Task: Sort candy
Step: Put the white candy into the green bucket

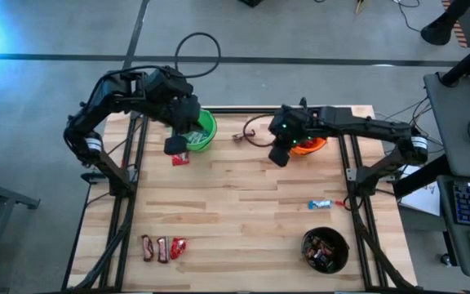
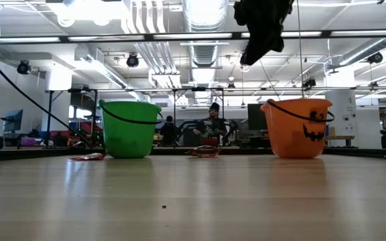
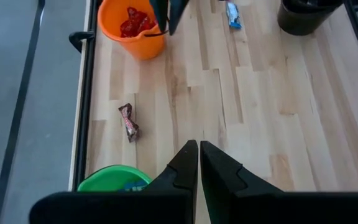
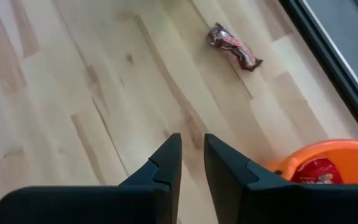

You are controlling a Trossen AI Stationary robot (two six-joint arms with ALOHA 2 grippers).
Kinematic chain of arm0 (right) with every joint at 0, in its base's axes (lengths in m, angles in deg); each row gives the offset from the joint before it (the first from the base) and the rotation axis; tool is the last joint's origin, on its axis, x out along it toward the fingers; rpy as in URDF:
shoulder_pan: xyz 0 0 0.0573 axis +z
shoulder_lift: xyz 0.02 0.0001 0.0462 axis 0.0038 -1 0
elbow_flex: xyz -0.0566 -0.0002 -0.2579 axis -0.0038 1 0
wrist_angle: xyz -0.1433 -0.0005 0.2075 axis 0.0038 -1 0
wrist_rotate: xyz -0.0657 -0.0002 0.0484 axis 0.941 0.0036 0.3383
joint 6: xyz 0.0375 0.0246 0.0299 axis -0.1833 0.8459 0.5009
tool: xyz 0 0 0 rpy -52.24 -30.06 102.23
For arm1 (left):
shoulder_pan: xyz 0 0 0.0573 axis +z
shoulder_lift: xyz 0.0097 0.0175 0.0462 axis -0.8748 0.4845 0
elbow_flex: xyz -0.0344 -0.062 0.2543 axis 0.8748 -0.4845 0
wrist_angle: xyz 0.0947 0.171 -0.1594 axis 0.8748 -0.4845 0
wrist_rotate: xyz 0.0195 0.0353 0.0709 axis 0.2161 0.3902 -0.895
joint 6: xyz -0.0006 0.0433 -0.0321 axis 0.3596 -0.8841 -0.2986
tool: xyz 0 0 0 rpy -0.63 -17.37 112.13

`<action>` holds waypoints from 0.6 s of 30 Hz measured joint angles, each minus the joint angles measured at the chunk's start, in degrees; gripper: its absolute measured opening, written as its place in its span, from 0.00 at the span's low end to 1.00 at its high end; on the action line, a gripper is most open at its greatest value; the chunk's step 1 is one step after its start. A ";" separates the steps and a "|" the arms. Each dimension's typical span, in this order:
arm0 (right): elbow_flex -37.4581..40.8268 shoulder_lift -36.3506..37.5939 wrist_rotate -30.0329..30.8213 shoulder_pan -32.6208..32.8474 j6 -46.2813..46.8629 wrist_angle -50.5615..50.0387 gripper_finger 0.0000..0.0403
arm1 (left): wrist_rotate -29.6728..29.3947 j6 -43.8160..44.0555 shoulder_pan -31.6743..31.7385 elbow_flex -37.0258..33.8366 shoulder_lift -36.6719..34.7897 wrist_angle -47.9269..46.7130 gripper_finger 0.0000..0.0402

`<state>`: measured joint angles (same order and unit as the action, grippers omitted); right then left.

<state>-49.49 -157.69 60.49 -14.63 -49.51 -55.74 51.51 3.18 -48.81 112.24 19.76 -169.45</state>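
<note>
Left tool (image 1: 175, 145) hangs by the green bucket (image 1: 203, 131), fingers pressed together, holding nothing. Right tool (image 1: 279, 155) hangs beside the orange bucket (image 1: 310, 147), fingers a narrow gap apart, nothing between them. Red packets (image 3: 132, 22) lie inside the orange bucket. Brown bar (image 1: 241, 136) lies on the bench (image 1: 243, 204) between the buckets; red packet (image 1: 181, 159) just beside the green one. Light-blue bar (image 1: 321, 203) sits near the black bucket (image 1: 325, 250). Three sweets (image 1: 162, 248) at the near left corner.

Two buckets (image 1: 202, 131) (image 1: 310, 145) are standing at the surface's (image 1: 243, 204) far edge, a wrapped bar (image 1: 239, 136) lying between them
</note>
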 joint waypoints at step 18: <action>0.00 0.02 -1.49 1.42 3.26 0.17 0.13 | 0.22 2.29 0.00 0.01 -2.95 0.00 0.09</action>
<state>-49.49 -157.67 59.00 -13.21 -46.25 -55.57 51.73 5.47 -48.81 112.24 16.81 -169.45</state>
